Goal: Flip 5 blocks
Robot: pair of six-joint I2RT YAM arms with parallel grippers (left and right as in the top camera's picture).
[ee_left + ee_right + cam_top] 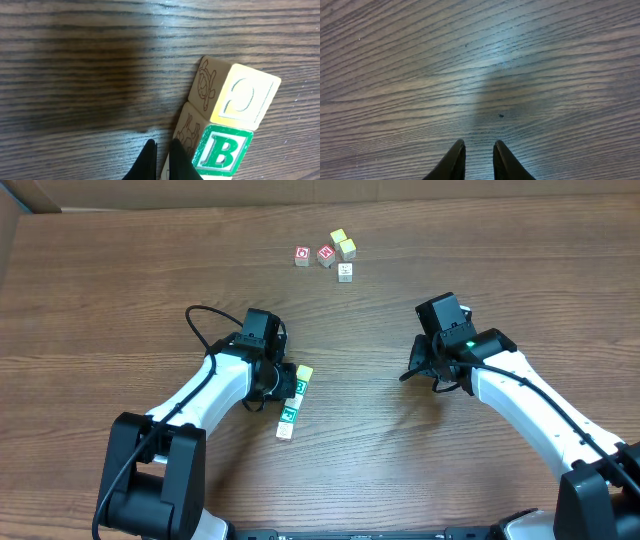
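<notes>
Blocks [289,414]: short row on the table [120,280], yellow-faced cube [247,95] at one end, green B cube [222,150] touching it. Left gripper [161,145]: just beside the row, jaws closed, holding nothing. Right gripper [478,145]: well apart, jaws slightly parted, empty.

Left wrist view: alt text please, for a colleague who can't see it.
A yellow-topped block and a green B block, both wooden, touch on the wood-grain table. The left gripper, shut, shows at the bottom edge, just left of the B block.
</notes>
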